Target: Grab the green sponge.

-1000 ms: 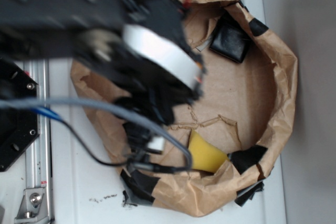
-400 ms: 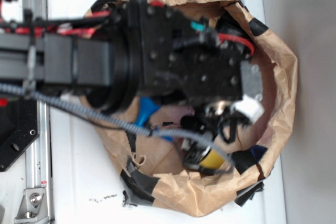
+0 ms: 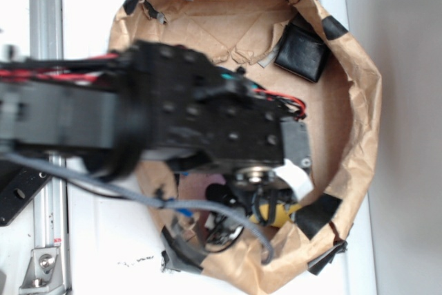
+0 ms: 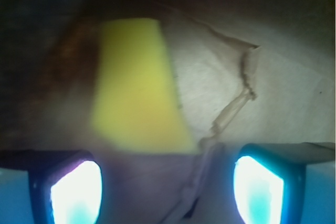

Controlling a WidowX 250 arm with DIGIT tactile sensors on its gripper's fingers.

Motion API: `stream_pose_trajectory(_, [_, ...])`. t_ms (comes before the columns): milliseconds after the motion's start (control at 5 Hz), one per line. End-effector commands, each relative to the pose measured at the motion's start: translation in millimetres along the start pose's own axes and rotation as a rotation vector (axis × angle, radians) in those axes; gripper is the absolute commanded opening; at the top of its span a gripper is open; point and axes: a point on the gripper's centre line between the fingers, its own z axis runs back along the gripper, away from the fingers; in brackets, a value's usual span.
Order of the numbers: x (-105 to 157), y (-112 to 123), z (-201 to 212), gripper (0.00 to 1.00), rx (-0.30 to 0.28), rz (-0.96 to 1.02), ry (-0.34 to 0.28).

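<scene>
Approach step: gripper [image 4: 167, 182] wide open, empty, above green sponge [image 4: 135, 85]. Next: shift toward sponge, descend, close.

Green sponge [image 3: 282, 213] mostly hidden under blurred arm [image 3: 138, 119].

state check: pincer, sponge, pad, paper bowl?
pincer: open, empty, fingers apart near the sponge
sponge: lying on the paper floor, free, ahead of the left finger rather than centred
pad: lying at the bowl's far side, untouched
paper bowl: crumpled wall standing, taped at the rim
</scene>
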Motion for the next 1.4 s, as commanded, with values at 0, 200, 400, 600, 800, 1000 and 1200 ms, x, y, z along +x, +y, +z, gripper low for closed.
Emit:
stream_pose_trajectory(0, [16,-14,-11,1.00,0.010,-0.058,-0.068])
stream_pose_trajectory(200, [27,-16,-15,1.00,-0.046,-0.046,-0.154])
stream_pose_trajectory(400, [35,-16,-22,1.00,-0.006,-0.032,-0.140])
stream_pose_trajectory(600, [29,-11,-36,0.00,0.034,-0.004,-0.093])
stream_pose_trajectory(800, [20,7,-42,0.00,0.073,0.054,-0.064])
stream_pose_trajectory(1000, [15,31,-18,0.00,0.126,0.146,-0.073])
stream_pose_trajectory(1200, [10,54,28,0.00,0.202,0.160,0.023])
